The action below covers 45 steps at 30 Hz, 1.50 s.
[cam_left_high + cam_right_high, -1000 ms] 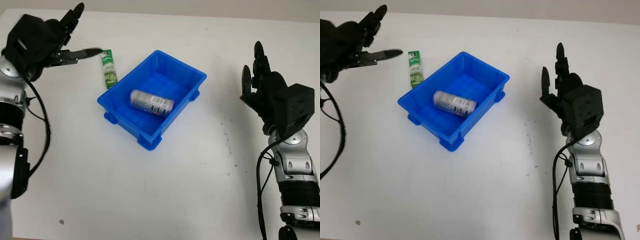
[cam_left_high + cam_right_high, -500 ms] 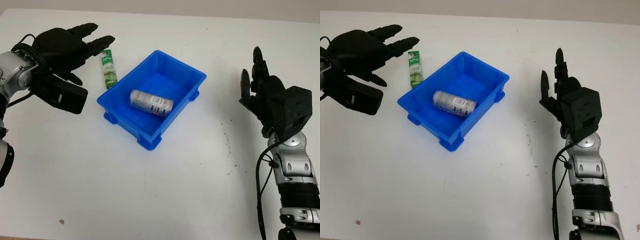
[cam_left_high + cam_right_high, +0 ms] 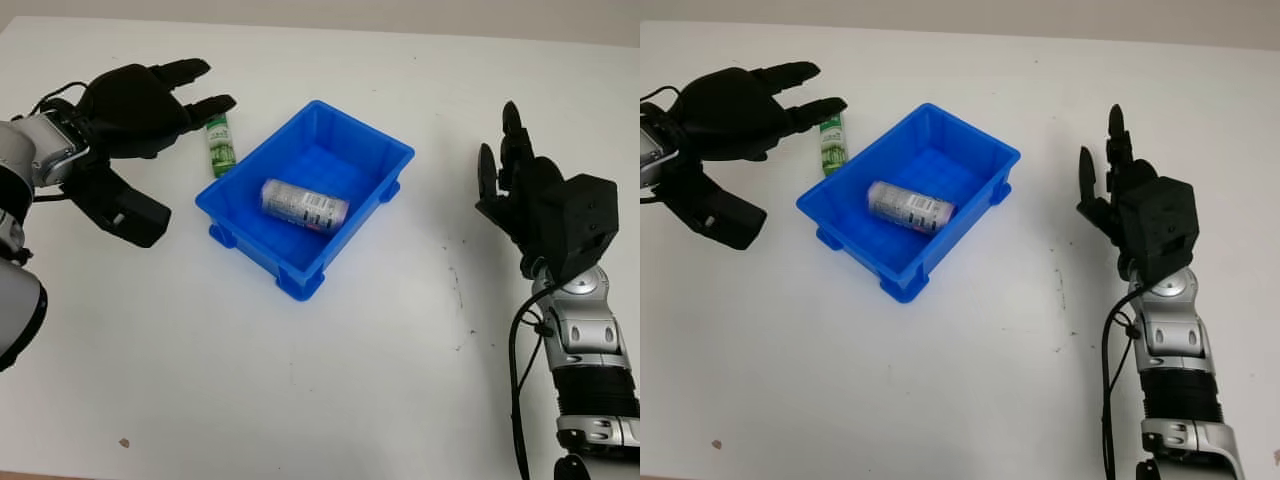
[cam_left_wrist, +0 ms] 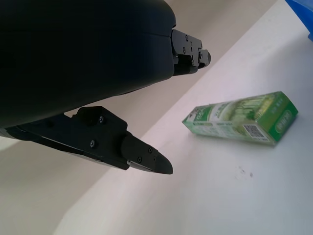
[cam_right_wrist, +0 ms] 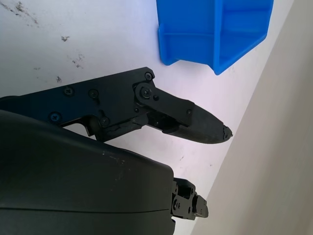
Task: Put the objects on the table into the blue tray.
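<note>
A blue tray (image 3: 390,155) sits at the table's middle with a silver can (image 3: 303,205) lying inside it. A slim green box (image 3: 221,150) lies flat on the table just left of the tray; the left wrist view shows it close up (image 4: 242,118). My left hand (image 3: 190,88) hovers over the box's far end, open, its fingers pointing toward the tray and holding nothing. My right hand (image 3: 505,165) stands open and upright at the right side, well away from the tray.
The white table stretches around the tray. Small dark scuff marks (image 3: 458,290) lie to the right of the tray and a tiny speck (image 3: 123,442) near the front left edge.
My left hand has turned at the wrist and sunk a little beside the green box. The right hand has barely shifted.
</note>
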### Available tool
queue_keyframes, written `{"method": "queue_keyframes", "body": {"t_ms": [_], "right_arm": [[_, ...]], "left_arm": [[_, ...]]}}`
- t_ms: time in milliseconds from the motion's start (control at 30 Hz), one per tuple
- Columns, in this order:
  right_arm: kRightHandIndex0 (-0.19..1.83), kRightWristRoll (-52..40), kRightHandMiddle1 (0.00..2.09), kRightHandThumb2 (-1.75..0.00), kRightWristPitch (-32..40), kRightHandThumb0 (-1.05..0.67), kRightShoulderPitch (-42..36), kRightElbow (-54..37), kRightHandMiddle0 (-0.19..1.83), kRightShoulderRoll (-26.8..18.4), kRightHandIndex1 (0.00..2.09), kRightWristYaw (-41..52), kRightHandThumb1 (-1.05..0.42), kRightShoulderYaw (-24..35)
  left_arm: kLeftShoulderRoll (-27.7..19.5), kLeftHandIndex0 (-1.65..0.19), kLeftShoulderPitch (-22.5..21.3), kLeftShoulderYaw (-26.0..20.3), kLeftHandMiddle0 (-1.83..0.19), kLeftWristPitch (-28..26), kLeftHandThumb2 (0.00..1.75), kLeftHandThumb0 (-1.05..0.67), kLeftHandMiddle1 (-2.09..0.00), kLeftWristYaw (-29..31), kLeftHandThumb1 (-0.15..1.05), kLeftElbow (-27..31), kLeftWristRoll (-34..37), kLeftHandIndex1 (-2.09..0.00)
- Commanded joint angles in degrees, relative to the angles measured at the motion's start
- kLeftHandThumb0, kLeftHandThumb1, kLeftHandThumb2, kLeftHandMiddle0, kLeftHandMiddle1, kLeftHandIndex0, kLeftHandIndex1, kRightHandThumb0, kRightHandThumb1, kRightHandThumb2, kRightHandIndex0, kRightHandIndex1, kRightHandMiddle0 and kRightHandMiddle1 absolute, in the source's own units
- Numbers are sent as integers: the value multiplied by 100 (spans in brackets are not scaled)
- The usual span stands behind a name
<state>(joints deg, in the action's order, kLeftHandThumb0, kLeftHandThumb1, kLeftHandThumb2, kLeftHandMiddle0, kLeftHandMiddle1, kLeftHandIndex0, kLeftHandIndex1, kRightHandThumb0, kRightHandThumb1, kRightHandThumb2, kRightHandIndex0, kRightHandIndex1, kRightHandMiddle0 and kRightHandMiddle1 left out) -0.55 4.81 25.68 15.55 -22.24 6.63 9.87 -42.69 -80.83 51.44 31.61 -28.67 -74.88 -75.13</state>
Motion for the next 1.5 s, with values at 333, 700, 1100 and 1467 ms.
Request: {"method": "queue_keyframes", "body": {"t_ms": [333, 700, 1100, 1467], "right_arm": [[-19, -91, 0, -74, -61, -66, -305, -147, -19, 46, 0, -1, -105, 71], [-19, -262, 0, -72, -46, -68, -494, -365, -19, 101, 0, -49, -105, 208], [-19, -248, 0, -73, -27, -65, -603, -539, -19, 71, 0, -141, -105, 268], [-19, -366, 0, -78, 148, -62, -715, -767, -19, -13, 0, 135, -105, 389]], "left_arm": [[382, 0, -711, 699, 3, -234, 9, -5, -5, -193, 103, -219, -444, -6], [664, -3, -851, 1329, 0, -385, 5, -13, -6, -483, 99, -305, -887, -7], [924, -21, -387, 1592, -25, -433, 6, -7, -8, -382, 101, -401, -895, -10], [994, -17, -209, 1668, -24, -581, 6, -15, -185, -348, 103, -444, -790, -175]]}}
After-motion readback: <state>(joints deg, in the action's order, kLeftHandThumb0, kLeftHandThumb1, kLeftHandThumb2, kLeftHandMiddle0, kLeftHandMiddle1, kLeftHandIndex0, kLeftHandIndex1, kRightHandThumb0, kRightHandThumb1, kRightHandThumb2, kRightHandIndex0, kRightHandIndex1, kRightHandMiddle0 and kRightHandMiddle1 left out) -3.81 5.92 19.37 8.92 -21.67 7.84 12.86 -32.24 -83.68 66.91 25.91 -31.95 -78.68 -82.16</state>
